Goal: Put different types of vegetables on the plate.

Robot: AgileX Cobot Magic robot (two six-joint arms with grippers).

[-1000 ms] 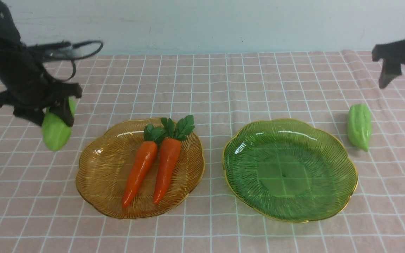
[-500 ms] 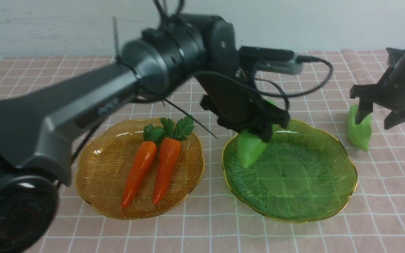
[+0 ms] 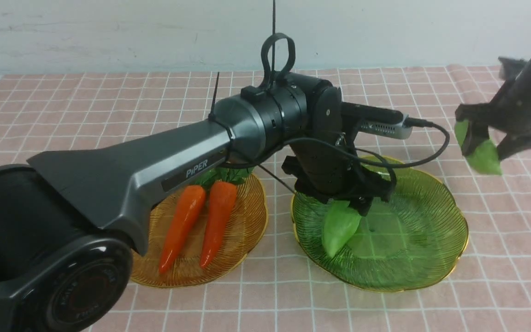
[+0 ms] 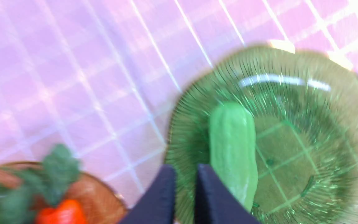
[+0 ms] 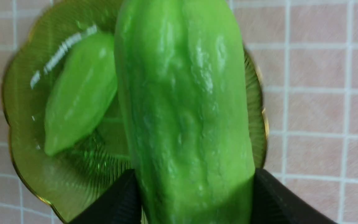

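One light-green gourd [image 3: 339, 226] lies in the green glass plate [image 3: 450, 230], its far end under my left gripper [image 3: 360, 210]. In the left wrist view the gourd [image 4: 233, 149] lies on the green plate [image 4: 306, 77] beside my left gripper [image 4: 185, 168]; the jaws stand close together with nothing between them. My right gripper [image 3: 484, 150] is shut on the second gourd [image 3: 484, 157] and holds it off the cloth, right of the plate. In the right wrist view my gripper [image 5: 194, 174] clamps that gourd [image 5: 182, 93] above the plate [image 5: 17, 124] holding the first gourd [image 5: 79, 93]. Two carrots [image 3: 182, 226] [image 3: 217, 221] lie side by side.
The carrots lie on an amber glass plate [image 3: 247, 221], partly hidden by my left arm [image 3: 155, 157], which reaches across it. The amber plate [image 4: 104, 205] and a carrot [image 4: 64, 211] also show in the left wrist view. A pink checked cloth [image 3: 109, 106] covers the table.
My left gripper moved higher over the green plate and the first gourd now lies in it. My right gripper closed on the second gourd and lifted it off the cloth.
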